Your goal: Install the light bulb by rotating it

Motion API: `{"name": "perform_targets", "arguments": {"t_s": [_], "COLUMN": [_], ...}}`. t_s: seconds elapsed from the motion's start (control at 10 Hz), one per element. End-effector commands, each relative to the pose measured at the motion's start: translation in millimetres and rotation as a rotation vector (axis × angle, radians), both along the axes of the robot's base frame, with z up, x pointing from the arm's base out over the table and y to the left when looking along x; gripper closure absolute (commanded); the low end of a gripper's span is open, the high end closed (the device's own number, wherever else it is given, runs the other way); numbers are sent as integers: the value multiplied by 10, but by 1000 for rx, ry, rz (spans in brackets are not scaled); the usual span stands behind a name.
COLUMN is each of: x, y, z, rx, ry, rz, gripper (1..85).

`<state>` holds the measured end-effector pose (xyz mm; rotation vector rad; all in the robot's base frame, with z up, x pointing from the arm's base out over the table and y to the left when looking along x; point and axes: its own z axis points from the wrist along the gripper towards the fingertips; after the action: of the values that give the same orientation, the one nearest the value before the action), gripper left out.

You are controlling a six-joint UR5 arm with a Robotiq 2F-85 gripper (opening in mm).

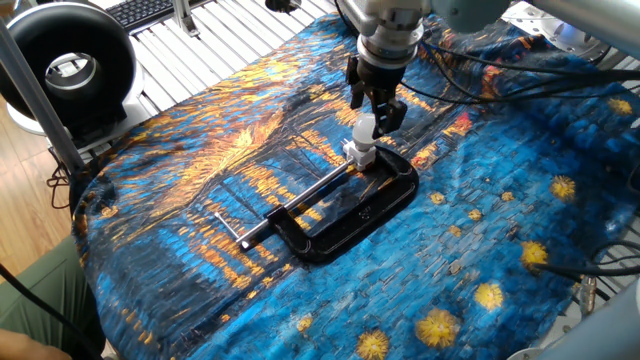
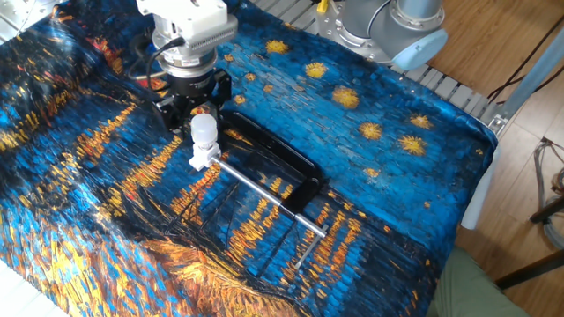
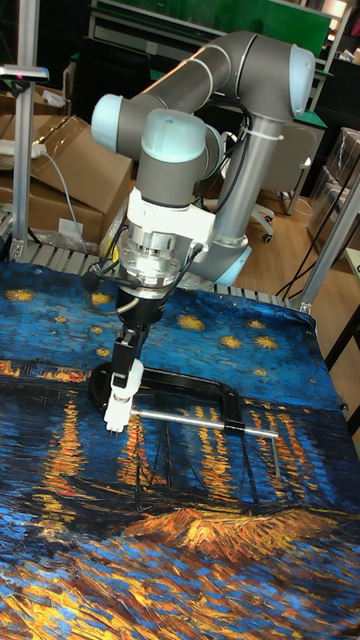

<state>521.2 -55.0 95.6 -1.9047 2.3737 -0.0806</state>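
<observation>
My gripper (image 2: 196, 112), upper left of the frame, stands around the light bulb (image 2: 204, 130); I cannot tell if it grips. The bulb sits upright in the socket (image 2: 202, 159). I judge that rotating it comes next.

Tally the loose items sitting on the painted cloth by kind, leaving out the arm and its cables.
Light bulb: 1
White socket block: 1
Black C-clamp: 1
Total: 3
</observation>
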Motion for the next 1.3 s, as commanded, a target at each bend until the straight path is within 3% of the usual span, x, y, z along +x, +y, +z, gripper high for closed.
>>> {"name": "perform_targets", "arguments": {"t_s": [0.0,0.5,0.6,0.7,1.2], "x": [57,87,78,63,33], "y": [75,72,73,72,56], "z": [-9,-7,0,13,-22], "rx": [21,24,29,29,55], "ry": [-28,-41,-41,-39,-32], "rz": [-8,-30,-49,-68,-235], "gripper": [237,357,460,483,823]}}
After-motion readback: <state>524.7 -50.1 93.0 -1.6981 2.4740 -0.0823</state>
